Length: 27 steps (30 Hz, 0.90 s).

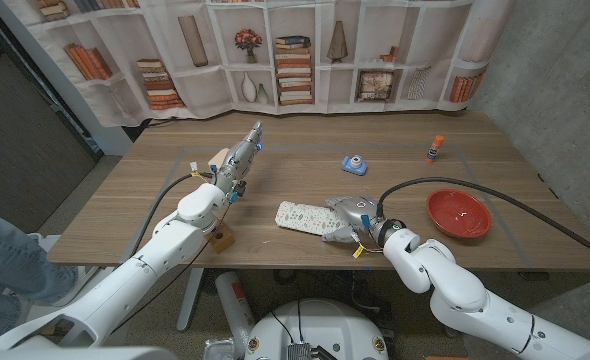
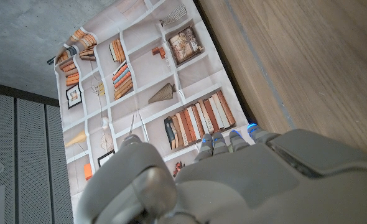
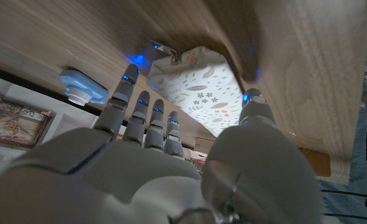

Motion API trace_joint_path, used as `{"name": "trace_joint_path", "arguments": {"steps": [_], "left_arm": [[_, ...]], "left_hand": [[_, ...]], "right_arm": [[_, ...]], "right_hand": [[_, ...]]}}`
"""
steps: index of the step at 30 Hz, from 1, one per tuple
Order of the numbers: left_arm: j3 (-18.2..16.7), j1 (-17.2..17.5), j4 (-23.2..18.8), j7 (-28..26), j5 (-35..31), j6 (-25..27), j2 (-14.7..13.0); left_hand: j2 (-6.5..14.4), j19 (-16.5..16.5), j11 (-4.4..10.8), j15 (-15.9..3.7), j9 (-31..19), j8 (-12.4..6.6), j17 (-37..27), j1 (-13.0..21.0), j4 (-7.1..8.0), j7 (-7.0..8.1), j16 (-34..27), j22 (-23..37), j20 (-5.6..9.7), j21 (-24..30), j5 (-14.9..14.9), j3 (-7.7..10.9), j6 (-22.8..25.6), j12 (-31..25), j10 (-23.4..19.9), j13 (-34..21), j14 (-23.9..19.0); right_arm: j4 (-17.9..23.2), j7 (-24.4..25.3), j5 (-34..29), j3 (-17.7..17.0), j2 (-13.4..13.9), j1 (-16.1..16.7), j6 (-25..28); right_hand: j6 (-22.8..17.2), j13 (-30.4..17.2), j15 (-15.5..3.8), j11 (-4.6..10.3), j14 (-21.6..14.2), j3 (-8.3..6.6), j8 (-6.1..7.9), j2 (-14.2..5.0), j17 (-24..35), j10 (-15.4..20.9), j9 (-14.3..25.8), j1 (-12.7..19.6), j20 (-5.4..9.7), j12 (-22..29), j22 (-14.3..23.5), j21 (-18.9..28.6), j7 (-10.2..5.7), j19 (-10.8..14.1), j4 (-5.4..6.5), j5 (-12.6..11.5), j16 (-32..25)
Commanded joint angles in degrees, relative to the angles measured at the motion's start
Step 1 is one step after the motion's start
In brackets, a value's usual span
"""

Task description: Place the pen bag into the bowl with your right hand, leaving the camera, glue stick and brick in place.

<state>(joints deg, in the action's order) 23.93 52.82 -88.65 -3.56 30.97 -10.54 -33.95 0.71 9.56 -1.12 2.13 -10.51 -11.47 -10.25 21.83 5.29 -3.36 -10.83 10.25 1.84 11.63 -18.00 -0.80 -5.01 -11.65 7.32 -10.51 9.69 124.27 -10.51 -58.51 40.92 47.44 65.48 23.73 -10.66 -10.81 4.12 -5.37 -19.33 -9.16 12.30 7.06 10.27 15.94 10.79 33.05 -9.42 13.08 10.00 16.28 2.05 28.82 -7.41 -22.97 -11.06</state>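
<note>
The white patterned pen bag (image 1: 301, 216) lies flat near the table's front middle, and the right wrist view shows its leafy print (image 3: 196, 93). My right hand (image 1: 352, 222) sits at the bag's right end, fingers (image 3: 140, 106) spread over one side and thumb (image 3: 257, 109) on the other, with no grip that I can see. The red bowl (image 1: 458, 213) stands to the right of that hand. The blue toy camera (image 1: 353, 164) (image 3: 83, 91) sits behind the bag. The glue stick (image 1: 434, 148) stands upright at the back right. A tan brick (image 1: 218, 158) peeks out beside my left hand (image 1: 238, 160), which holds nothing, fingers stretched out.
A small brown block (image 1: 221, 238) (image 3: 314, 163) sits by the table's front edge, under my left forearm. A bookshelf-print curtain (image 1: 295, 60) (image 2: 140, 106) hangs behind the table. A person's leg shows at the left edge (image 1: 0, 250).
</note>
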Motion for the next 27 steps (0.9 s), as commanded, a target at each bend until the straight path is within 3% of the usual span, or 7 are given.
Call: {"name": "trace_joint_path", "arguments": {"steps": [1, 8, 13, 19, 27], "left_arm": [[0.11, -0.02, 0.29, 0.01, 0.08, 0.22, 0.07], [0.15, 0.02, 0.21, -0.15, -0.01, 0.36, 0.03], [0.07, 0.21, -0.03, -0.25, 0.04, 0.36, -0.05], [0.08, 0.46, -0.33, -0.51, -0.03, 0.49, -0.11], [0.35, 0.5, -0.42, -0.68, -0.16, 0.91, -0.02]], "left_hand": [[0.21, 7.11, 0.21, -0.34, -0.25, 0.01, -0.24, 0.22, 0.25, 0.18, 0.07, 0.29, 1.31, -0.04, 0.01, -0.46, 0.0, -0.07, 0.17, -0.24, 2.52], [0.25, 7.15, 0.33, -0.34, -0.26, 0.01, -0.24, 0.25, 0.25, 0.21, 0.05, 0.29, 1.2, -0.05, 0.02, -0.53, 0.02, -0.05, 0.21, -0.24, 2.49], [0.28, 7.19, 0.32, -0.41, -0.26, 0.02, -0.24, 0.27, 0.25, 0.19, 0.09, 0.29, 1.16, -0.06, 0.02, -0.6, 0.03, -0.05, 0.23, -0.25, 2.59], [0.31, 7.19, 0.34, -0.5, -0.26, 0.04, -0.24, 0.3, 0.25, 0.2, 0.1, 0.29, 1.14, -0.06, 0.03, -0.66, 0.01, -0.05, 0.21, -0.25, 2.62], [0.35, 7.21, 0.42, -0.43, -0.26, 0.05, -0.24, 0.33, 0.24, 0.17, 0.1, 0.29, 1.13, -0.05, 0.04, -0.74, 0.0, -0.02, 0.29, -0.25, 2.65]], "right_arm": [[-1.07, 0.42, 0.14, 0.77, -0.36, -0.51, 0.62], [-1.5, 1.12, 0.33, 0.99, -0.27, -0.73, 0.47], [-1.78, 1.51, 0.32, 1.17, -0.28, -0.89, 0.49], [-2.01, 2.05, 0.12, 1.37, -0.2, -1.04, 0.42], [-2.16, 2.61, -0.26, 1.49, -0.2, -0.92, 0.78]], "right_hand": [[-0.6, -0.42, -2.47, 0.66, 0.53, 0.05, 0.24, -0.42, 0.27, -0.06, 0.27, 0.99, 0.15, 0.48, 0.33, -0.3, 0.18, 0.71, -0.04, -0.34, 0.09], [-1.84, -0.65, -3.51, 1.38, 0.83, 0.08, 0.53, -0.74, 0.43, 0.34, 0.29, 1.13, 0.57, 0.72, 0.35, -0.67, -0.57, 0.71, 0.1, -0.4, 0.12], [-4.17, -1.1, -4.03, 2.26, -0.28, 0.04, 1.16, -1.27, 0.7, 0.85, 0.33, 1.32, 1.67, 1.18, 0.37, -1.01, -1.55, 1.03, 0.27, -0.46, -0.43], [-6.27, -1.66, -4.41, 2.63, -1.61, 0.0, 1.64, -1.82, 1.02, 2.18, 0.37, 1.49, 2.56, 2.05, 0.38, -1.25, -1.58, 1.63, 0.46, -0.48, -0.98], [-12.67, -3.84, -6.76, 3.36, -5.96, -0.23, 3.09, -3.11, 1.79, 8.22, 0.51, 2.78, 4.44, 5.76, 0.45, -1.74, -2.88, 3.94, 0.48, -0.54, -2.55]]}}
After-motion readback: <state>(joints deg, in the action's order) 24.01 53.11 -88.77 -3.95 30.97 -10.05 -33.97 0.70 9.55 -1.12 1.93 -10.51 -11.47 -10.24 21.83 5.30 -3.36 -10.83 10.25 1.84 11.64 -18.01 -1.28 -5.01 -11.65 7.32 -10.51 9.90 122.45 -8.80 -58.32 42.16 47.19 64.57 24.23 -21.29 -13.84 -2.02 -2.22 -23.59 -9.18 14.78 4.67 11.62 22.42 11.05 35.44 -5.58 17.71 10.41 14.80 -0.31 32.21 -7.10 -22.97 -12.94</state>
